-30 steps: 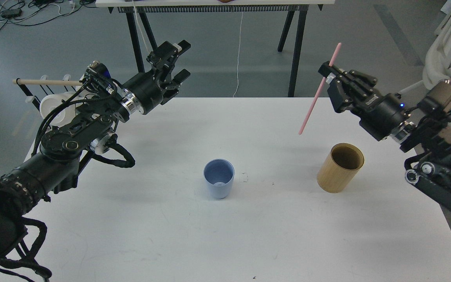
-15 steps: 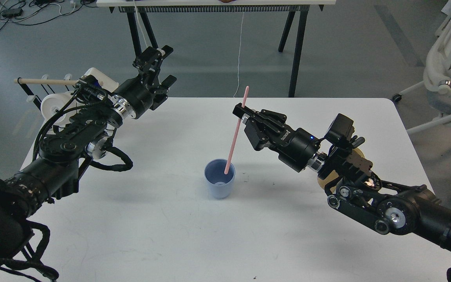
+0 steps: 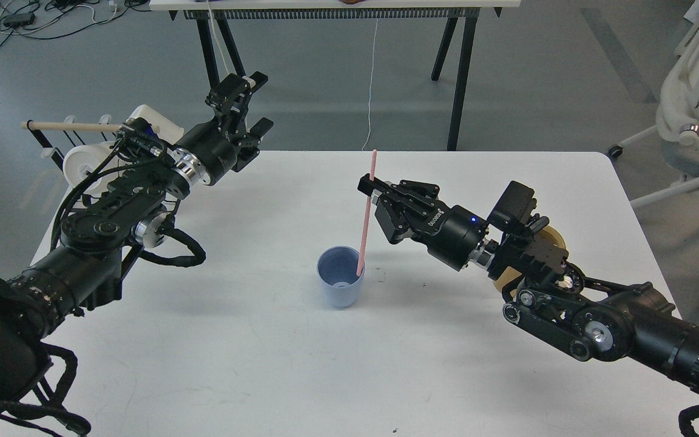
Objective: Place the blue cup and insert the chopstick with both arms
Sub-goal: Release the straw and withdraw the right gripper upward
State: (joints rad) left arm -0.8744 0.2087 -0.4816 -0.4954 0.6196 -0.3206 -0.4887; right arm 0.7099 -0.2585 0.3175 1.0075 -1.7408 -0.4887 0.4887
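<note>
Centrally on the white table (image 3: 264, 376) stands the blue cup (image 3: 340, 284), upright and open at the top, and it serves as the landmark for everything else. Rising out of the cup is the pink chopstick (image 3: 366, 212), nearly vertical with a slight lean; its lower end sits inside the cup at the rim's right side, and whether it touches the bottom cannot be seen. Just up and to the right of the cup, the right gripper (image 3: 369, 192) has its fingers pressed together on the stick's upper part, with a short length of stick showing above them. The right arm runs away from the cup toward the lower right edge, where it is cut off. Behind that arm, right of the cup, only a sliver of a tan cylindrical holder (image 3: 554, 238) shows. Well to the upper left of the cup, past the table's far edge, the left gripper (image 3: 247, 104) hangs with its fingers apart, holding nothing. Beyond it, a wooden rod (image 3: 70, 127) and white mugs (image 3: 79, 162) are partly hidden by the left arm.
</note>
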